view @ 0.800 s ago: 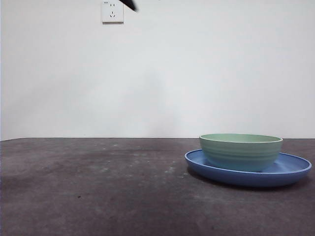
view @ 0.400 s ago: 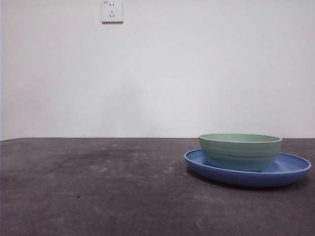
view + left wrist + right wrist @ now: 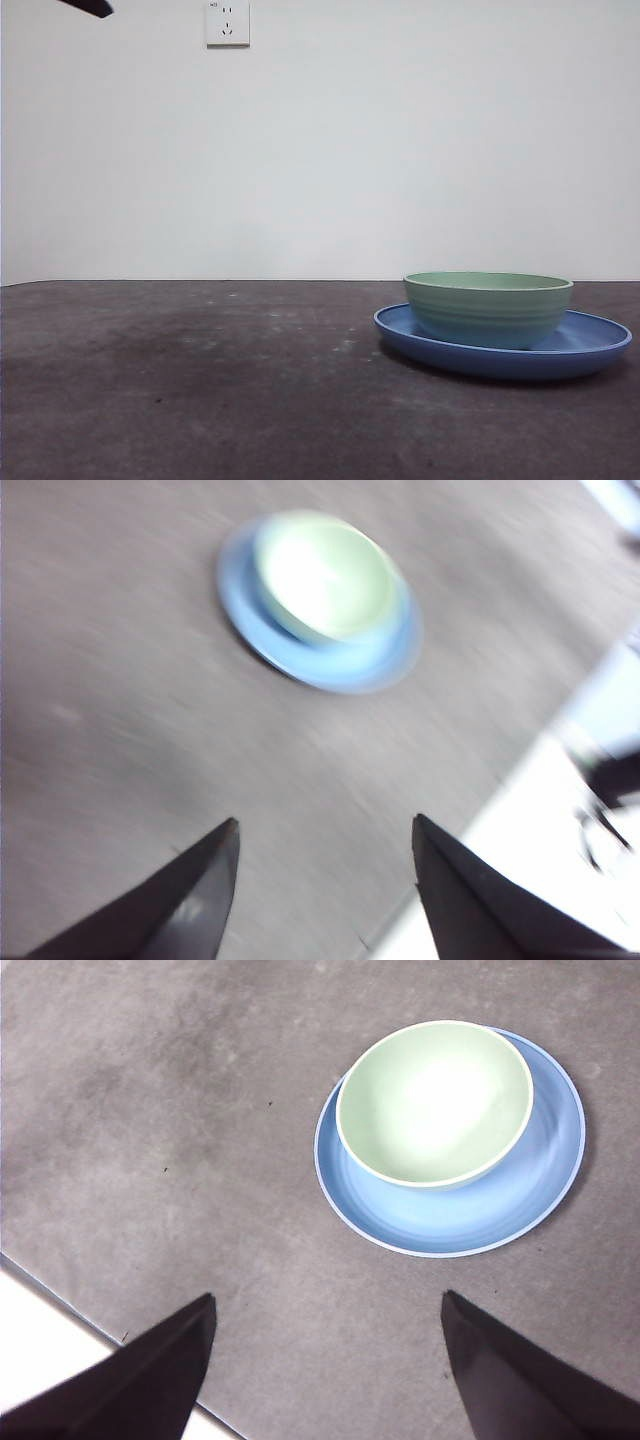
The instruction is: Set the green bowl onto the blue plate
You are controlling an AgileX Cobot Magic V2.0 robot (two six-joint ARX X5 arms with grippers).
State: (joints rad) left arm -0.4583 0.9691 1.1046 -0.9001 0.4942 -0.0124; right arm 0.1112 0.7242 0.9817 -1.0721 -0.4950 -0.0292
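Note:
The green bowl (image 3: 489, 308) stands upright on the blue plate (image 3: 596, 340) at the right of the table in the front view, set toward one side of the plate. The right wrist view shows the bowl (image 3: 433, 1102) on the plate (image 3: 455, 1215) from above. My right gripper (image 3: 328, 1325) is open and empty, high above the table and apart from both. My left gripper (image 3: 325, 855) is open and empty too, high up; its view is blurred and shows the bowl (image 3: 325, 572) on the plate (image 3: 345, 665). A black arm tip (image 3: 88, 7) shows at the front view's top left corner.
A white wall socket (image 3: 228, 22) is on the back wall. The dark grey table (image 3: 200, 380) has its edge (image 3: 60, 1305) close under my right gripper and also runs near my left gripper (image 3: 470, 830).
The black arm tip beside the wall socket left the front view, and a tip now shows at the top left corner. The bowl and the plate have not moved.

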